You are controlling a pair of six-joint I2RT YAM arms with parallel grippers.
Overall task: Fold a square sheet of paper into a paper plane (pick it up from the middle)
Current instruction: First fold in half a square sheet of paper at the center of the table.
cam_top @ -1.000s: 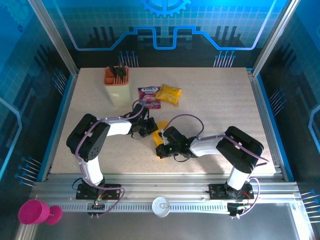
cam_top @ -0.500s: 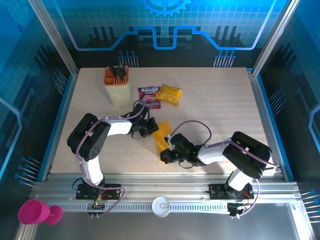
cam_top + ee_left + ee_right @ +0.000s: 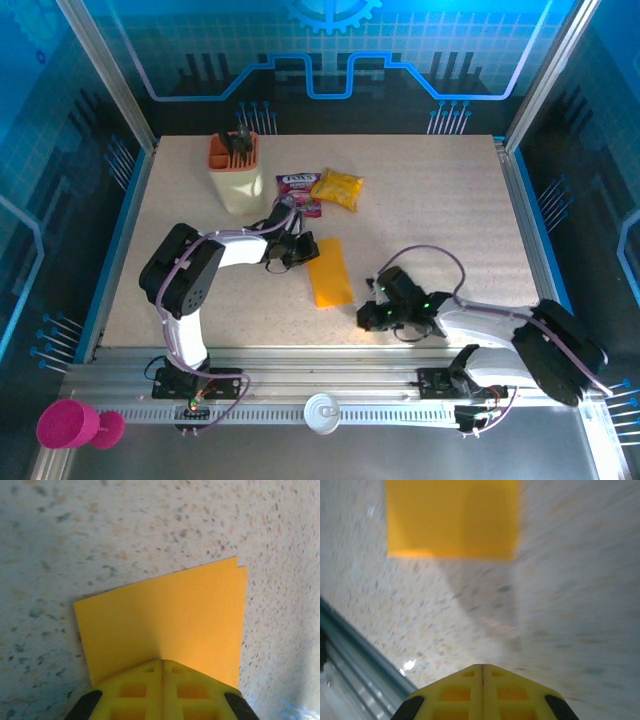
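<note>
The orange-yellow sheet of paper (image 3: 330,272) lies flat on the table, folded in half into a narrow rectangle. In the left wrist view the sheet (image 3: 165,615) shows two layered edges at its far right corner. My left gripper (image 3: 299,250) is shut, and its tip (image 3: 162,661) rests on the sheet's near edge. My right gripper (image 3: 368,318) is shut with nothing in it, to the right of the sheet and nearer the table's front. From the right wrist, the gripper (image 3: 482,666) hovers over bare table, with the sheet (image 3: 452,517) well ahead.
A cream holder with an orange top (image 3: 236,172) stands at the back left. A purple-red packet (image 3: 297,193) and a yellow snack bag (image 3: 337,188) lie behind the sheet. The table's front rail (image 3: 350,655) runs close to the right gripper.
My right gripper has drawn back off the sheet, to the right and toward the front edge. The sheet now lies uncovered and flat. The left gripper has barely moved.
</note>
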